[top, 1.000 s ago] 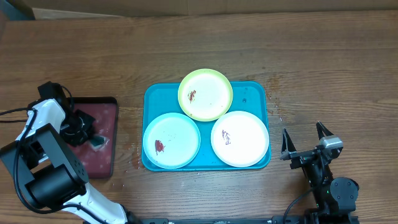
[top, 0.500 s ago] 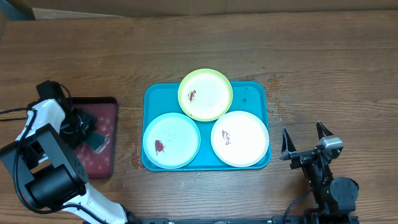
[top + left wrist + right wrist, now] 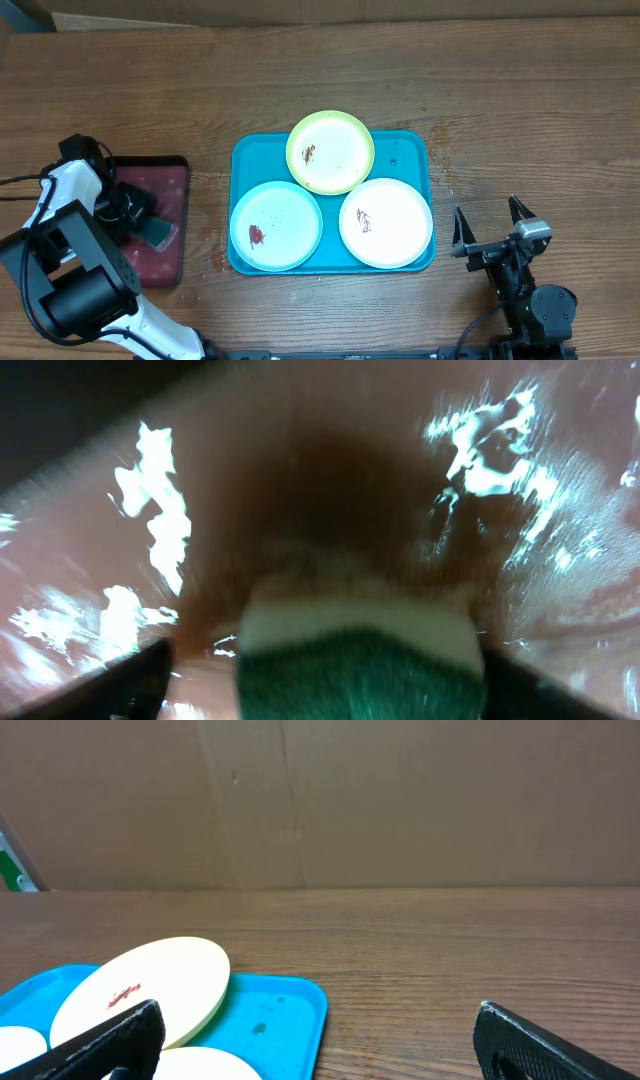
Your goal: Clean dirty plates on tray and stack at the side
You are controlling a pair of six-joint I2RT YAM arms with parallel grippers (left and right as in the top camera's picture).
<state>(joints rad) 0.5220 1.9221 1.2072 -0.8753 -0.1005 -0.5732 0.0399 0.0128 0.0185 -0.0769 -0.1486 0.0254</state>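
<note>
**Left claw opens at the sponge**

Three dirty plates (image 3: pixel 330 152) sit in the blue tray (image 3: pixel 405 150), none wiped yet. Left of it, over the red tray (image 3: pixel 170 170), the left claw (image 3: pixel 325 690) just opened wide around the sponge (image 3: pixel 157 233) and grips nothing. The right claw (image 3: pixel 490 222) is wide open and empty.

The left gripper (image 3: pixel 138 216) is opening. A second ago its jaws were clamped on the green-and-white sponge (image 3: pixel 355 670); in the smeared wrist view they are now standing clear of it on both sides. Overhead, the gripper is shifting slightly toward 6 o'clock. The sponge is lying released on the dark red tray (image 3: pixel 172 178), toward the tray's 3 o'clock edge, with more of it showing at the gripper's 4 o'clock.
</note>
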